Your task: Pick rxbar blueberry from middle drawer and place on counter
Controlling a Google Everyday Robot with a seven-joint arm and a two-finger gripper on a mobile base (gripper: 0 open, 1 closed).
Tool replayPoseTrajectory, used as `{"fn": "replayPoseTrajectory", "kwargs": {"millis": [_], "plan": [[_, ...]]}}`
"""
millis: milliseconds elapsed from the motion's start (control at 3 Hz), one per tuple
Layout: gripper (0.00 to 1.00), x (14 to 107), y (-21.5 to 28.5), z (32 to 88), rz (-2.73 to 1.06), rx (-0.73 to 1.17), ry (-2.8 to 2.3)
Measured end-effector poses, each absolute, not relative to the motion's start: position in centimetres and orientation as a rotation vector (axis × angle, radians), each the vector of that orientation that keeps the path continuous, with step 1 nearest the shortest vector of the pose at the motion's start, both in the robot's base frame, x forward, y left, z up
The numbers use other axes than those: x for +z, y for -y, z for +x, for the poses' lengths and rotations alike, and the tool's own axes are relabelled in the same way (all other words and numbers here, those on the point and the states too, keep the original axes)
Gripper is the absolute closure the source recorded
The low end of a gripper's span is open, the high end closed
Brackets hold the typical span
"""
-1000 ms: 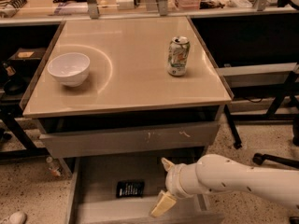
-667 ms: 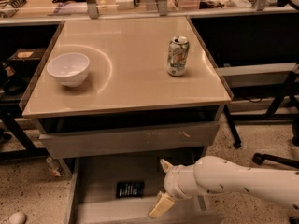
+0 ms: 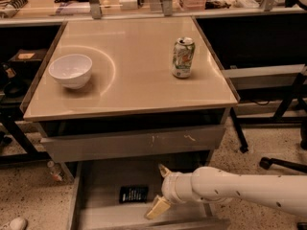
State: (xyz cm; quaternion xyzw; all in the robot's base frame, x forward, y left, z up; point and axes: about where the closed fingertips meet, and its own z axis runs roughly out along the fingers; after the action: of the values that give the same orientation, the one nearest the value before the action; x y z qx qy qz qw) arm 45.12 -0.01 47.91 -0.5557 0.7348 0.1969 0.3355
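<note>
Hand (image 3: 160, 188): open, with its two tan fingers spread one above the other and nothing between them. It is positioned over the right half of the open drawer (image 3: 98, 178), at the end of a smooth white arm (image 3: 240, 190) that enters from the right edge and is cut off there.

Snack bar (image 3: 133, 194): a small flat dark wrapper with faint pale print, lying on the drawer floor just to the left of the hand, near the lower finger but apart from it. The print cannot be read.

Drawer: wide, shallow and grey, with a bare matte floor and low side walls. Its front edge is cut off at the bottom of the view, and the arm hides its right side.

Closed drawer front (image 3: 134, 143): grey, with pale scratches, directly above the open drawer.

Bench (image 3: 134, 87): glossy beige rectangular top with a thin brown edge. It carries a white round bowl (image 3: 71, 70) at the left and an upright green-and-white can (image 3: 183, 57) at the right, well apart.

Rear bench (image 3: 72, 6): cluttered; its items are hard to make out.
</note>
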Motion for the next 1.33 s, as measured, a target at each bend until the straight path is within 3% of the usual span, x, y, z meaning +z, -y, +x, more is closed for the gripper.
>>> {"fn": "replayPoseTrajectory", "kwargs": {"millis": [1333], "plan": [[0.00,45.6,-3.8,47.1,-1.484,0.553,-1.815]]}}
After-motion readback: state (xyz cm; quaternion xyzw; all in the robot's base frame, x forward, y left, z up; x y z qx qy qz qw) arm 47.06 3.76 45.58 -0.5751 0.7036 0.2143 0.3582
